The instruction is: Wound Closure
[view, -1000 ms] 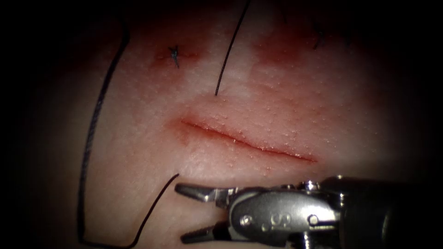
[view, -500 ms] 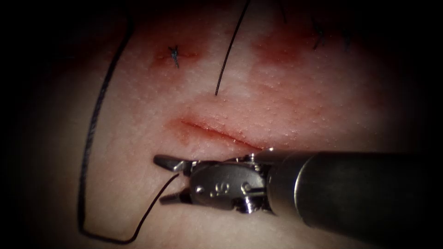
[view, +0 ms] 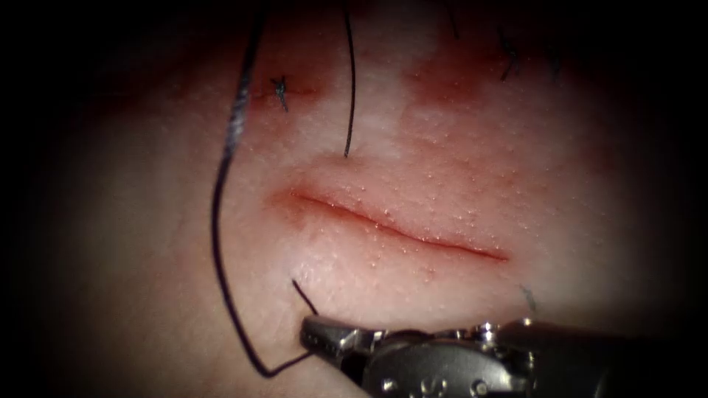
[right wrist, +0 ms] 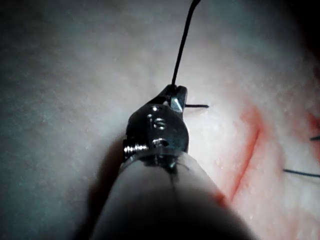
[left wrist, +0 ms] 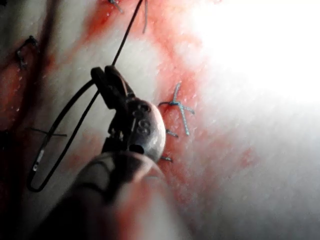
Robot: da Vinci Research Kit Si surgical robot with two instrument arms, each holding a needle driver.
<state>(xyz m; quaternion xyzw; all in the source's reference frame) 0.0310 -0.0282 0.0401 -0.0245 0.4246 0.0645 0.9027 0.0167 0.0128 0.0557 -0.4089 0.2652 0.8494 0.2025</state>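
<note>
The tissue (view: 457, 155) bears a thin red cut (view: 398, 230) slanting down to the right. In front of the cut's left half, my right tool (view: 311, 333) is shut on the dark thread (view: 216, 221) close to where it comes out of the tissue. A short stretch runs up from the jaws to the tissue. The thread bends below the tool and rises along the left. The right wrist view has the same grip (right wrist: 175, 95), with thread (right wrist: 182, 45) leading away. My left tool (left wrist: 107, 79) is shut on the thread (left wrist: 127, 32), and a loop (left wrist: 55, 145) hangs beside it.
A second strand (view: 351, 81) comes down from the top and meets the tissue just above the cut's left end. Older knotted stitches (view: 279, 89) (view: 509, 60) sit in red fluid at the back. More cut thread ends (left wrist: 177, 106) lie by the left tool.
My right tool, open a second ago, moved up to the thread near where it leaves the tissue, shut on it and drew it back down. The long loop at the left swung rightward and narrowed.
</note>
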